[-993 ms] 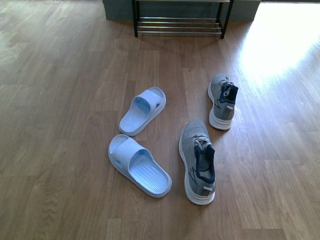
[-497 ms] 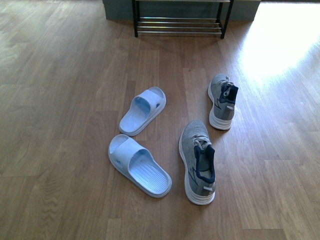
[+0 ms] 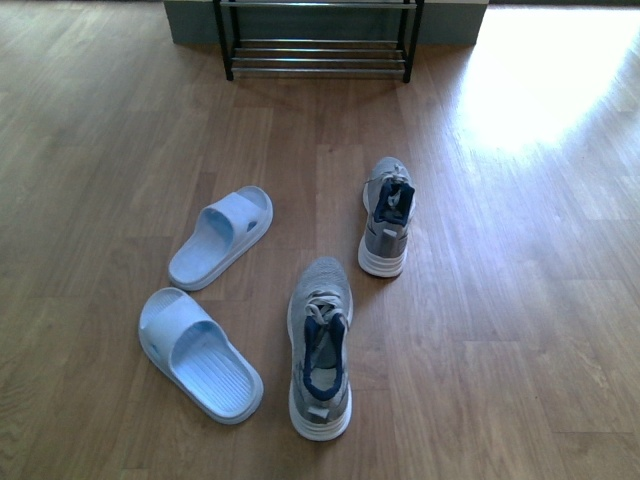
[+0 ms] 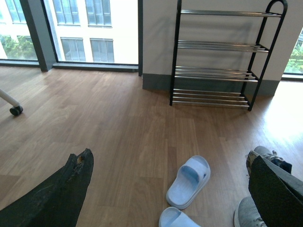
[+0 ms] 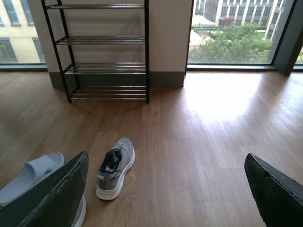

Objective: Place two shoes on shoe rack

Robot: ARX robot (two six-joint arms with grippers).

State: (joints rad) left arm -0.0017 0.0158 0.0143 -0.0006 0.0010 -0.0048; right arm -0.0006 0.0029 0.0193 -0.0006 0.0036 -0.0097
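Two grey sneakers lie on the wood floor, heels toward me. One shoe is near, the other shoe further off to the right. The shoe rack stands against the far wall, its chrome bars bare. Neither gripper shows in the front view. In the left wrist view my left gripper hangs open above the floor, the rack ahead and a shoe partly hidden by one finger. My right gripper is open and holds nothing, with the far shoe and the rack ahead.
Two pale blue slippers lie left of the sneakers, one slipper further off and one slipper nearer. A caster wheel shows at the left by the windows. Sunlit floor spreads to the right of the rack.
The whole front view has shifted: shoes, slippers and rack now sit further left and lower in the picture. They have not moved relative to one another.
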